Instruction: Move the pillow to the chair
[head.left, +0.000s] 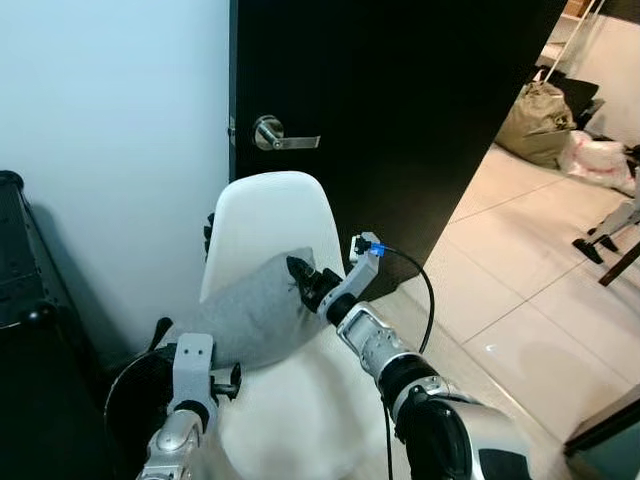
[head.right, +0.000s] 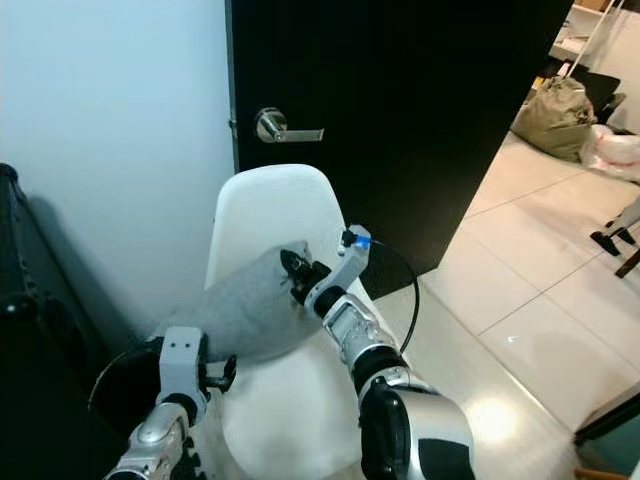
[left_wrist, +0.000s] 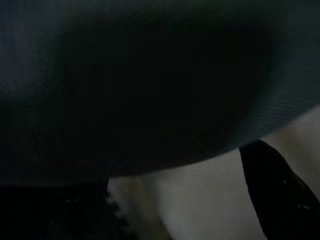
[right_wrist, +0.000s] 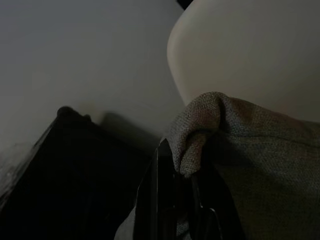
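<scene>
Pillow (head.left: 262, 312) held over white chair (head.left: 268, 215) seat, leaning on backrest; placing step.
Right gripper (head.left: 300, 275) pinches its corner; left gripper (left_wrist: 270, 195) under it, jaw state indeterminate. Next: lower it onto the seat.

The pillow (head.left: 258, 308) is being held over the chair (head.left: 290, 400), leaning against its backrest. The right gripper (head.left: 300, 272) is sitting at the pillow's right corner; the left gripper (head.left: 165, 335) is sitting at its near left. The door (head.left: 400, 110) is standing behind the chair, the wall (head.left: 110, 130) to its left, bags (head.left: 540, 122) lying far right.
</scene>
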